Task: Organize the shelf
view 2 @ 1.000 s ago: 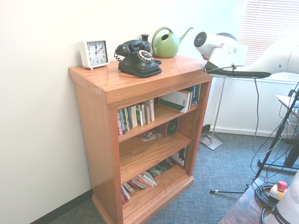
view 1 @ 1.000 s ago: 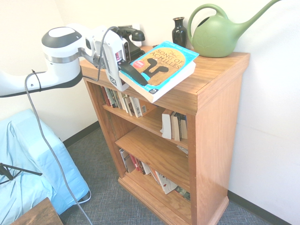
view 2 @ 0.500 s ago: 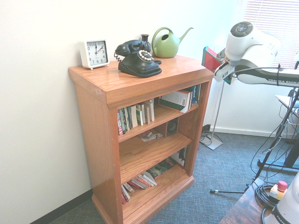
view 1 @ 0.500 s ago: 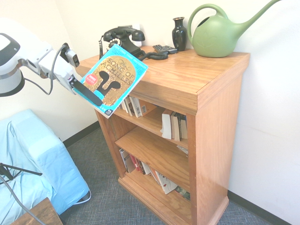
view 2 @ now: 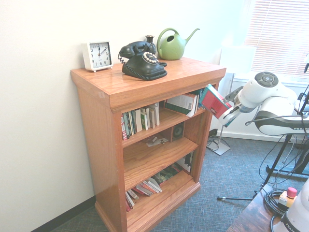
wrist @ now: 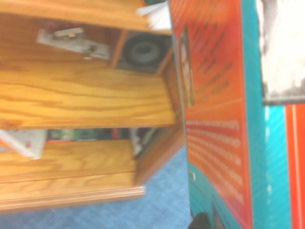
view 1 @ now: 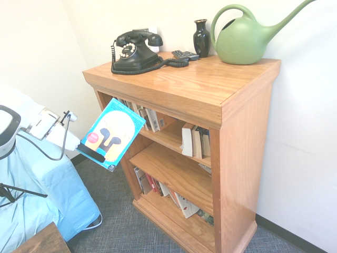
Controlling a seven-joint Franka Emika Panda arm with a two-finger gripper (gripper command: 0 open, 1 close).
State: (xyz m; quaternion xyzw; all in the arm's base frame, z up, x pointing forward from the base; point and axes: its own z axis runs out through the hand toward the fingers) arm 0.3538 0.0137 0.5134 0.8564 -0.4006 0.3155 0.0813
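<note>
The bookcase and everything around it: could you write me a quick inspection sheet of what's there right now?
Surface: shelf, oak, wide flat top, three inner boards.
Job's things: teal book held tilted in the air beside the shelf's front corner, touching nothing else; upright and leaning books on the top board, more lying on the bottom board.
Clutter: black telephone, dark vase, green watering can and white clock on top.
Grippers: gripper shut on the teal book's lower edge.
Cables: the telephone's coiled cord on top and a white cord at the foot of the blue cover, besides the rig's own.
Surroundings: white walls, grey carpet, light blue cover, window blinds.
</note>
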